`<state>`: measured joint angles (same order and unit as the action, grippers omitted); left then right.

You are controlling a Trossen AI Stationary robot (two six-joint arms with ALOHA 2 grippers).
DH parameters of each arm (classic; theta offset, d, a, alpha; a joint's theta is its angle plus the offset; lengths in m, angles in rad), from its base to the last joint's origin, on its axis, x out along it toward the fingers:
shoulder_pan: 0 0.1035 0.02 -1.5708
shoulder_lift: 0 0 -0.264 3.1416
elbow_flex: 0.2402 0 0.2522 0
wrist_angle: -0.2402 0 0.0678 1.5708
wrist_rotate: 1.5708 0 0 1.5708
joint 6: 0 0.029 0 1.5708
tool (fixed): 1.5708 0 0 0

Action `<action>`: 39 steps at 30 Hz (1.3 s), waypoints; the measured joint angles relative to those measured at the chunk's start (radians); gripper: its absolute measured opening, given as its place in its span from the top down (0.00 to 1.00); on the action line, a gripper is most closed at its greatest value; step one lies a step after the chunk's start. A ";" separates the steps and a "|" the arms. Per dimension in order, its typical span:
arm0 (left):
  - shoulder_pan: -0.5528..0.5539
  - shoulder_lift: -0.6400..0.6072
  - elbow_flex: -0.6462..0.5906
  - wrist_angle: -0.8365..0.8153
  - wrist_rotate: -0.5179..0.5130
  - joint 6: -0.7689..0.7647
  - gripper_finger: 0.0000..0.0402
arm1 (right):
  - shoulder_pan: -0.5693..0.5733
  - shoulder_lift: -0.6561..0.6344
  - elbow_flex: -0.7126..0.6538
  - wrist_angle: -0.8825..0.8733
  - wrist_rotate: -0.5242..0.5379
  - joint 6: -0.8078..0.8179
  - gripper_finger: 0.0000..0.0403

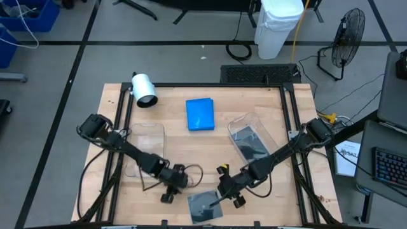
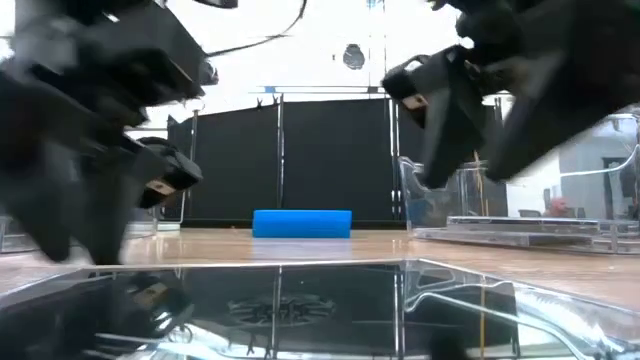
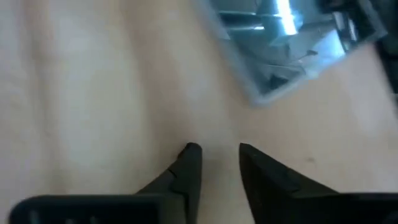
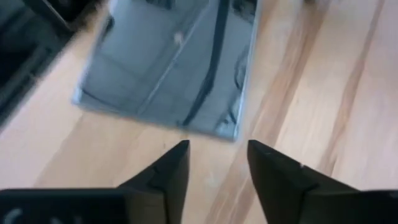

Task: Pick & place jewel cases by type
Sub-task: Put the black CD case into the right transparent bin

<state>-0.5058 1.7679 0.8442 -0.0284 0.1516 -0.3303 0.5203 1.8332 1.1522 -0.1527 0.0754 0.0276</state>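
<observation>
At six o'clock on our wooden worktop (image 1: pixel 172 121) lies a thin, grey, translucent square jewel case (image 1: pixel 205 206): light, stiff, slippery, crackable. Our right claw (image 4: pixel 214 163) hovers open beside its edge, the best grip.

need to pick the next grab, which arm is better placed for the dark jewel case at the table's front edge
Right, probably. The right gripper hangs open just beside the dark jewel case, whose edge lies straight ahead of its fingers in the wrist view. The left gripper, also open, sits slightly farther off, over bare table.
</observation>
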 joint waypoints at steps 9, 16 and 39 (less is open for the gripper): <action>-0.111 0.000 0.017 0.067 -0.106 -0.166 0.64 | 0.019 0.000 -0.087 0.137 0.059 0.066 0.51; -0.096 0.000 0.017 0.143 -0.067 -0.248 0.68 | 0.018 0.000 -0.090 0.159 0.082 0.063 0.55; -0.023 0.005 0.018 1.034 -0.046 0.626 0.99 | 0.018 -0.172 -0.091 0.297 -0.025 0.030 0.69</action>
<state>-0.5289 1.7728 0.8623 1.0054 0.1060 0.2953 0.5385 1.6610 1.0615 0.1443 0.0505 0.0580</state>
